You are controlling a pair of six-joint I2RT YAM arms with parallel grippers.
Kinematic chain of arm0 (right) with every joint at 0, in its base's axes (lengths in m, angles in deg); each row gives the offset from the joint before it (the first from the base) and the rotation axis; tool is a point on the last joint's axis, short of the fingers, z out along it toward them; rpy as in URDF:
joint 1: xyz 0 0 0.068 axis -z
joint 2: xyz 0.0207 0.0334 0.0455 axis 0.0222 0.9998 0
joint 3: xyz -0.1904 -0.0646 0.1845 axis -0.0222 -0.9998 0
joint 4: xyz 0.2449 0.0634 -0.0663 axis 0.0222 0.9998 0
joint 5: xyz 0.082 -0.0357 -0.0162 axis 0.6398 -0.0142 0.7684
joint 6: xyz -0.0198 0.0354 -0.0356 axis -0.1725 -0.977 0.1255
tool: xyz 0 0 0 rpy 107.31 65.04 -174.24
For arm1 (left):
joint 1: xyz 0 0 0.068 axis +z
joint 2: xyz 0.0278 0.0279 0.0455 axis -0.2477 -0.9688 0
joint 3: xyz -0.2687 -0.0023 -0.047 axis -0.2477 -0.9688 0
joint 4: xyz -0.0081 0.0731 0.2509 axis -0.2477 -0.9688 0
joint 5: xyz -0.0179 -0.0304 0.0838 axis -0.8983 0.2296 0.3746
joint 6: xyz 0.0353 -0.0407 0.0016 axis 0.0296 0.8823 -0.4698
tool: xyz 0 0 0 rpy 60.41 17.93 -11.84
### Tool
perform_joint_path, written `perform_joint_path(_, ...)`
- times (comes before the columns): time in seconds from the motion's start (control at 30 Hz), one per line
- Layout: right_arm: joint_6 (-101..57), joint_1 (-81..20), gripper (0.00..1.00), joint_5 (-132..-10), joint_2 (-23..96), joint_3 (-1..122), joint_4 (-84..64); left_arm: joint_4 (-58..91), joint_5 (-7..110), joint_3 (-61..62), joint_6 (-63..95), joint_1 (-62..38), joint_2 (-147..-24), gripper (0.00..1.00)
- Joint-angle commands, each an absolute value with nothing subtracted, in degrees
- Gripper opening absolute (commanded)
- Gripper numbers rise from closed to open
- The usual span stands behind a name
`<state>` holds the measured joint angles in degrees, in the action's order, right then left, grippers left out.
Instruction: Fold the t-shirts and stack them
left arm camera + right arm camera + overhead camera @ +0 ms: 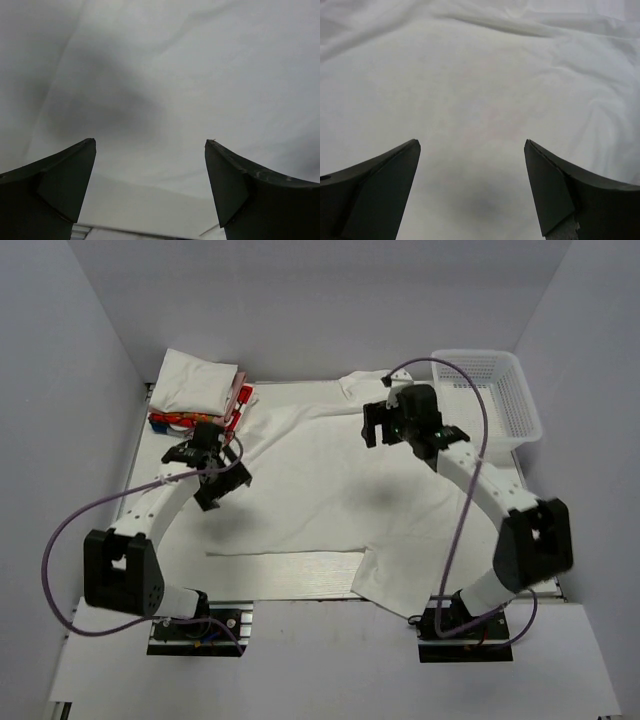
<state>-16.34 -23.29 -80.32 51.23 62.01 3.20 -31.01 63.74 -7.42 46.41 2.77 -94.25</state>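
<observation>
A large white t-shirt [330, 490] lies spread flat over the middle of the table, one sleeve at the back centre and one at the front right. It fills the left wrist view [190, 75] and the right wrist view [485, 85]. A stack of folded t-shirts [195, 390], white on top with red patterned cloth beneath, sits at the back left. My left gripper [225, 480] is open above the shirt's left side. My right gripper [378, 425] is open above the shirt's back part. Both are empty.
A white plastic mesh basket [490, 395] stands at the back right. White walls close in the table on the left, back and right. The arm bases and purple cables sit at the near edge.
</observation>
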Motion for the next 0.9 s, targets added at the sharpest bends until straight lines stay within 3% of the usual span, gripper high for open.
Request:
perform_joint_path(0.0,-23.9,-24.9,0.9,-76.8,39.0,46.5,-8.2,-43.7,69.8,-16.7,57.0,3.6,-87.1,1.0)
perform_joint_path(0.23,-32.1,-27.1,0.9,-84.2,17.7,27.9,-6.0,-41.1,69.1,-33.9,65.2,5.3,-77.7,1.0)
perform_joint_path(0.5,-35.3,-27.6,0.9,-85.2,5.3,21.9,9.3,-36.3,71.8,-39.5,67.9,6.3,-74.3,1.0)
perform_joint_path(0.67,-38.9,-28.1,0.9,-80.5,0.0,19.9,22.4,-33.4,73.2,-40.8,69.4,6.9,-74.3,0.92)
perform_joint_path(0.87,-40.1,-31.5,0.9,-73.8,1.8,19.2,30.1,-31.1,74.7,-40.8,70.6,7.4,-73.1,0.78)
